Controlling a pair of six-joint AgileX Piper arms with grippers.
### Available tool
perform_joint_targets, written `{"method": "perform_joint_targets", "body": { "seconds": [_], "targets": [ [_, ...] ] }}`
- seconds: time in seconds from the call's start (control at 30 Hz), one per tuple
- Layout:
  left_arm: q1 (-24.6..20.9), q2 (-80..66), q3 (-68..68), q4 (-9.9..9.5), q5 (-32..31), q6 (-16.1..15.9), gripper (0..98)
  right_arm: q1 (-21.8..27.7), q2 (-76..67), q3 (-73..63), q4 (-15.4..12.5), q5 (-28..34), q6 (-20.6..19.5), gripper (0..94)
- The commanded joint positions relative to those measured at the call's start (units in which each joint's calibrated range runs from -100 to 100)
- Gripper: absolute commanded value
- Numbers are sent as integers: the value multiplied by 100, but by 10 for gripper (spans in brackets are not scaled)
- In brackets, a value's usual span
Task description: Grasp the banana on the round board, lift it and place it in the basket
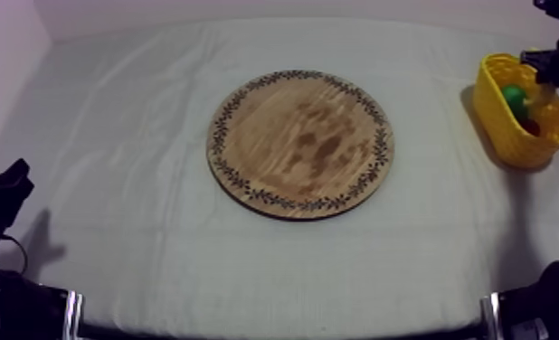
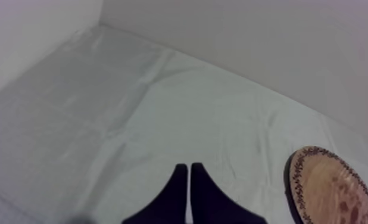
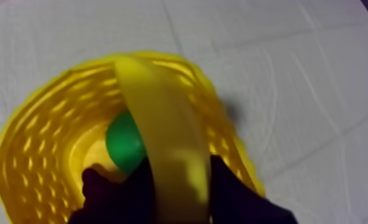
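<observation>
Right hand (image 3: 177, 176) clamped on banana (image 3: 165, 113), over basket (image 1: 505, 136) at 3 o'clock of board (image 1: 301, 143). Green fruit (image 3: 124, 143) and small red fruit (image 1: 534, 127) inside basket. Left hand (image 2: 189, 173) closed, empty, over bench (image 2: 103, 119).

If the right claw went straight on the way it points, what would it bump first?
The right claw, shut on the banana, points into the yellow basket. The banana would probably touch the green fruit inside first, though depth is unclear.
</observation>
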Motion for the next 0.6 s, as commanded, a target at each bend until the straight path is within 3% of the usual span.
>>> {"method": "perform_joint_targets", "body": {
  "seconds": [0.0, 0.2, 0.37, 0.43, 0.5, 0.57],
  "targets": [
    [-1, 3, 4, 2, 1, -1, 1, 5, 11, 120, 21, -39, 10, 259],
    [-1, 3, 4, 2, 1, -1, 1, -15, 32, 347, 78, -101, 5, 311],
    [-1, 3, 4, 2, 1, -1, 1, -91, -37, 444, 451, 49, -400, 555],
    [-1, 3, 4, 2, 1, -1, 1, -102, -118, 498, 510, 68, -469, 607],
    [-1, 3, 4, 2, 1, -1, 1, -96, -238, 577, 441, 31, -404, 605],
    [-1, 3, 4, 2, 1, -1, 1, -93, -423, 747, 475, -72, -433, 510]
  ]
}}
